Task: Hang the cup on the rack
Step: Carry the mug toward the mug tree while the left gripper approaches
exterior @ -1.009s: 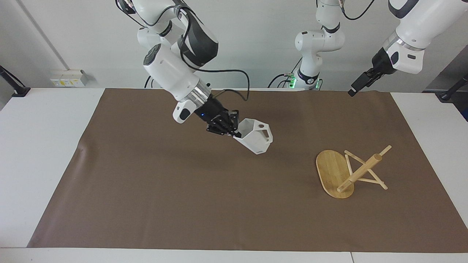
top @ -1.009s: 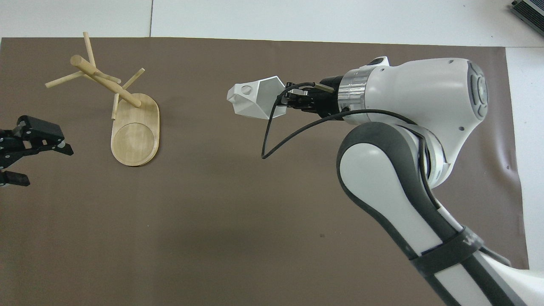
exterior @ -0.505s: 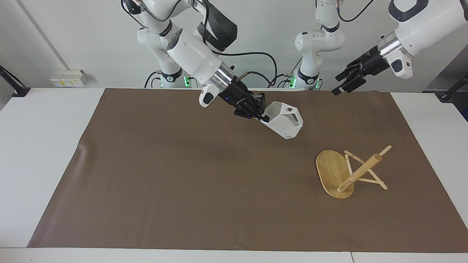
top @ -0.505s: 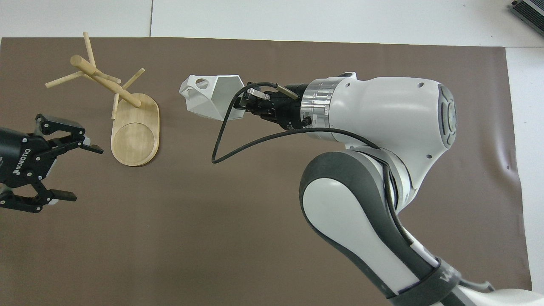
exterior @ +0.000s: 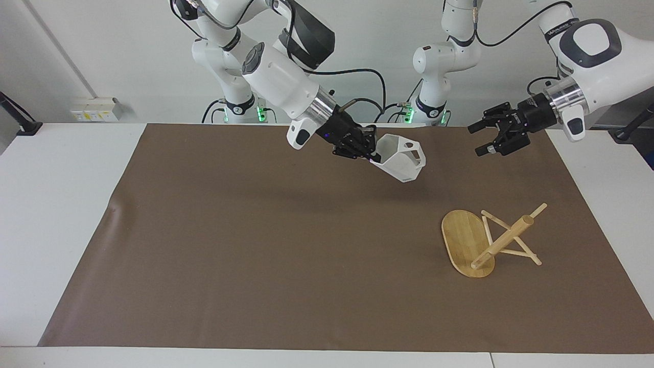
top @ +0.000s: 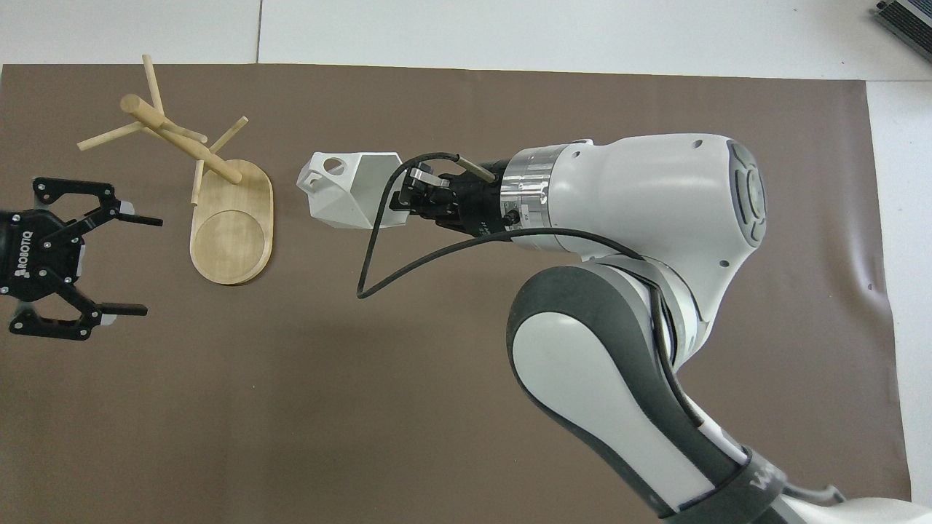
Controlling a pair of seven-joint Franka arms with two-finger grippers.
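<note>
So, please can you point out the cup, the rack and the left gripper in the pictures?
cup (exterior: 403, 161): facing view, on its faceted side wall.
rack (exterior: 462, 237): facing view, on the bare oval base.
left gripper (exterior: 479, 138): facing view, midway between the open fingertips.

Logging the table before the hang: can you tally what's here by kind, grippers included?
Cups: 1, the white cup, held in the air by the shut right gripper
Racks: 1, the bamboo rack, tipped over on the brown mat
Mats: 1
Grippers: 2, the left gripper open
Total: 5
</note>
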